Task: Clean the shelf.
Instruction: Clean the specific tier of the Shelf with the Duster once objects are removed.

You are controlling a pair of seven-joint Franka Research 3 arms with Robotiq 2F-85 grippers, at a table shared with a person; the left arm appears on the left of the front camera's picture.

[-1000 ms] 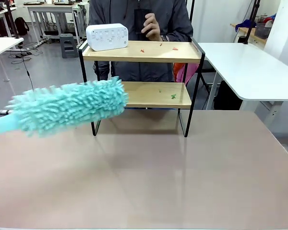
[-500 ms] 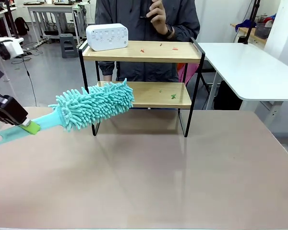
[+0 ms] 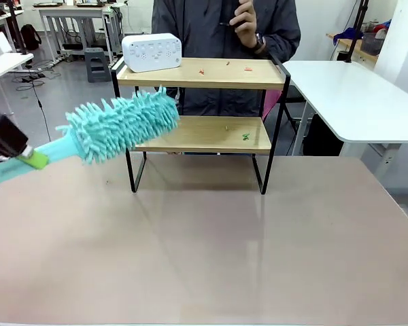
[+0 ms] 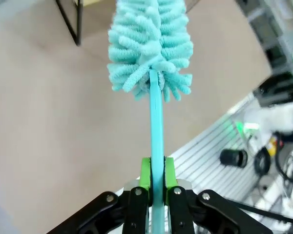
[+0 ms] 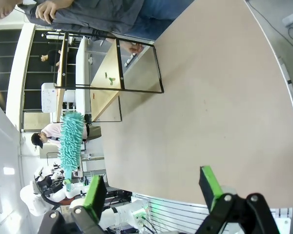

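Note:
The shelf [image 3: 211, 73] is a two-tier rack of light wooden boards in a black frame, standing at the table's far side; small red and green scraps lie on both boards. It also appears sideways in the right wrist view [image 5: 103, 80]. My left gripper [image 3: 28, 160] is shut on the handle of a teal fluffy duster [image 3: 119, 125], whose head hangs in front of the rack's left end, between the two boards. In the left wrist view the green pads [image 4: 145, 175] clamp the duster [image 4: 150, 44] handle. My right gripper [image 5: 151, 187] is open above the table, holding nothing.
A white box-shaped device [image 3: 151, 51] sits on the top board's left end. A person [image 3: 224, 27] stands behind the rack with one hand raised. A white side table [image 3: 347, 95] stands at the right. The brown tabletop [image 3: 211, 251] lies bare in front.
The duster has swung up and its head moved from the lower board's level toward the gap between the boards. The person has shifted slightly to the right.

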